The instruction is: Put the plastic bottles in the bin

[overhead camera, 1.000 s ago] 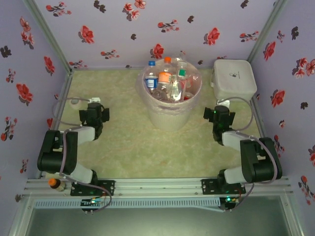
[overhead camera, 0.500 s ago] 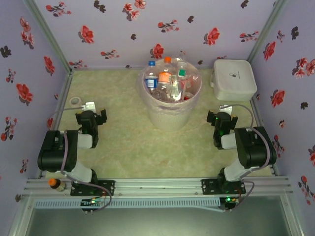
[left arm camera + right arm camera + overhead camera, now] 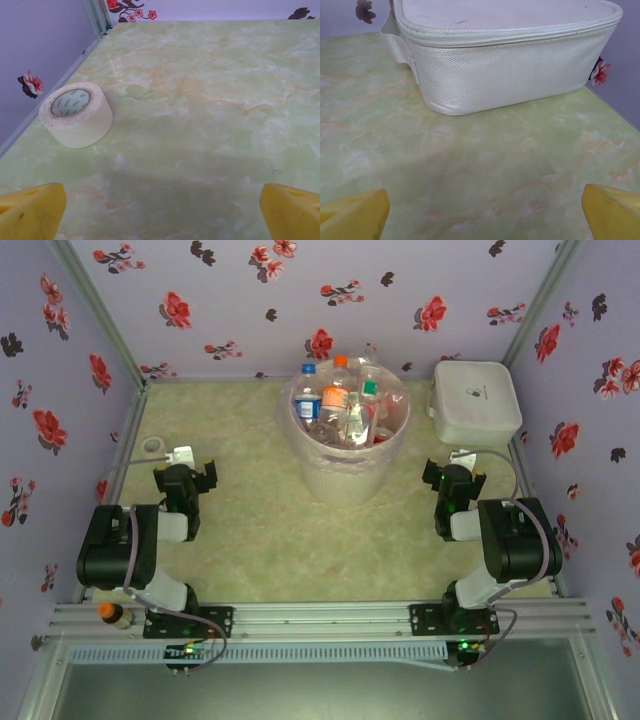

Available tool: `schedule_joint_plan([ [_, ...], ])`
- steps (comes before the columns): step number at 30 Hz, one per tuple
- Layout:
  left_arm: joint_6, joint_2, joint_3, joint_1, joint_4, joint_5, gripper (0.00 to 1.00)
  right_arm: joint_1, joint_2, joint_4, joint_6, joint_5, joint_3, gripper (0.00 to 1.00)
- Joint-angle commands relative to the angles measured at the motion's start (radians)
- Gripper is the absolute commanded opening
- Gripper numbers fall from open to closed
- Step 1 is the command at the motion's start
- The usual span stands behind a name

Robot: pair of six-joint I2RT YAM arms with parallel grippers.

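Observation:
The bin, a pale round bucket lined with a translucent bag, stands at the middle back of the table. Several plastic bottles with red, blue and orange labels fill it to the rim. A small bottle with an orange cap lies on the front rail beside the left arm's base. My left gripper sits low at the left, open, with nothing between its yellow fingertips. My right gripper sits low at the right, open and holding nothing, its yellow fingertips wide apart.
A roll of pale tape lies near the left wall, just ahead of the left gripper. A white zipped box stands at the back right, close in front of the right gripper. Floral walls enclose the table.
Both arms have stayed about where they were, at the sides of the table. Over the last half second they have barely moved. Both grippers stayed open.

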Motion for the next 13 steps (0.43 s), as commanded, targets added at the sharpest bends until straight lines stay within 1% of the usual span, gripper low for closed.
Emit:
schedule_joint_plan([
  [1,-0.004,0.004,0.009,0.007,0.045,0.006,1.0,-0.003,-0.009,0.019,0.02,0.022,0.019,0.99],
  [8,-0.004,0.004,0.008,0.008,0.045,0.005,1.0,-0.01,-0.004,-0.009,0.027,0.006,0.034,0.99],
  [13,-0.004,0.004,0.009,0.007,0.043,0.005,1.0,-0.011,-0.01,0.02,0.021,0.007,0.018,0.99],
])
